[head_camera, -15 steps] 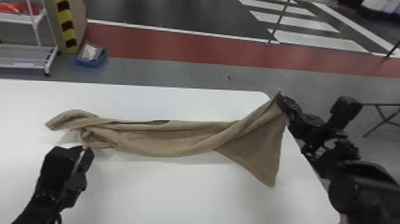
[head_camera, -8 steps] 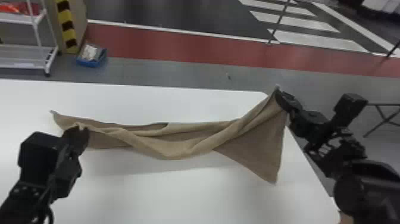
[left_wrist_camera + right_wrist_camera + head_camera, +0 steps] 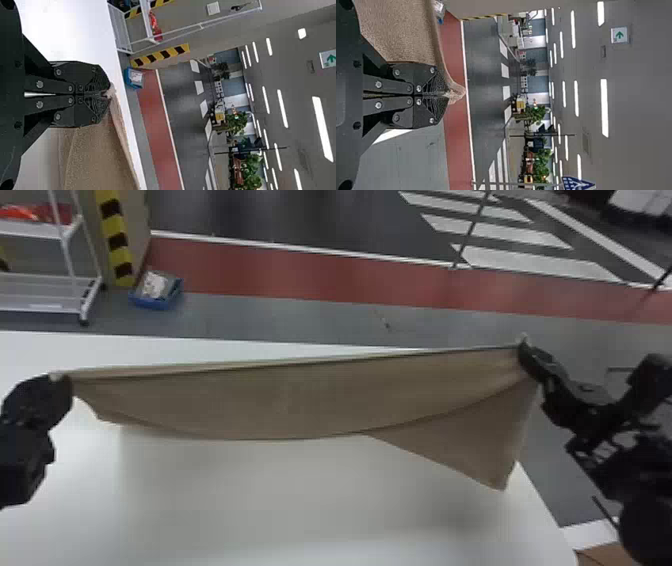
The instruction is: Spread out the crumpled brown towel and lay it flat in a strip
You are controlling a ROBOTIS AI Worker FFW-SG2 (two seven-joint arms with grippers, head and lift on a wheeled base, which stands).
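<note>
The brown towel [image 3: 300, 400] is stretched between the left pincer [image 3: 61, 379] and the right pincer [image 3: 524, 347], over the white desk [image 3: 300, 500]. Half a second ago it was slack and bunched, with loose folds through its middle; now its upper edge is drawn almost straight, and a broad, smoother panel shows below it. Both pincers have moved outward, the left one also higher in the head view.

In the left wrist view, the left pincer [image 3: 109, 94] is closed, with a corner of the towel pinched in its tips. In the right wrist view, the right pincer [image 3: 447, 95] is closed as well, a small tuft of cloth poking out past the tips.

A white sign [image 3: 619, 35] bears a green arrow, and a blue sign [image 3: 578, 183] has white marks.

The towel's long axis runs left to right, the right end slightly farther from the robot. Near the right pincer, a pointed flap hangs down on the robot's side.
</note>
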